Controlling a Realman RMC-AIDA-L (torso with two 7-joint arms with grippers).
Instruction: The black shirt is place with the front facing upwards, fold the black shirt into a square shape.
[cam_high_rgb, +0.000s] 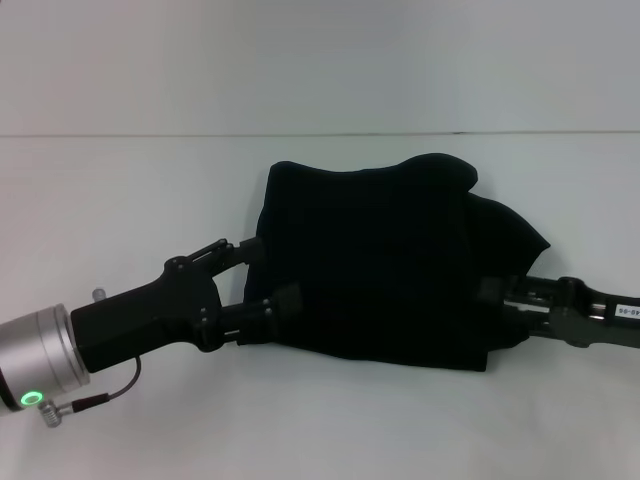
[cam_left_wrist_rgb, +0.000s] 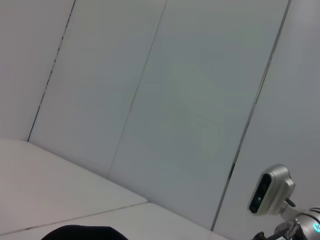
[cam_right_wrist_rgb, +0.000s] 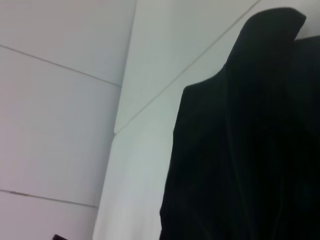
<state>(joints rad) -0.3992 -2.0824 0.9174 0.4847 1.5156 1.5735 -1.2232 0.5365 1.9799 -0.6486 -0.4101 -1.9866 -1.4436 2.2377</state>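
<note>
Head view: the black shirt (cam_high_rgb: 385, 265) lies folded into a rough block on the white table (cam_high_rgb: 130, 190), slightly right of centre. Its near edge runs fairly straight; its far edge is lumpy, with 1 raised hump at the far right corner. The left gripper (cam_high_rgb: 262, 275) reaches in from the lower left, its 2 fingers (cam_high_rgb: 232, 249) spread apart and held above the shirt's left edge. The right gripper (cam_high_rgb: 500, 305) comes in from the right, its tip at or under the shirt's right edge; its fingers are apart. Bare table surrounds the shirt on all 4 sides, widest at the left and far side.

Left wrist view: pale wall panels (cam_left_wrist_rgb: 175, 100) and a strip of table; a sliver of black shirt (cam_left_wrist_rgb: 82, 233) sits at the frame edge.

Right wrist view: black cloth (cam_right_wrist_rgb: 245, 150) fills 1 half of the frame, a folded corner seen against the white table (cam_right_wrist_rgb: 60, 100).
</note>
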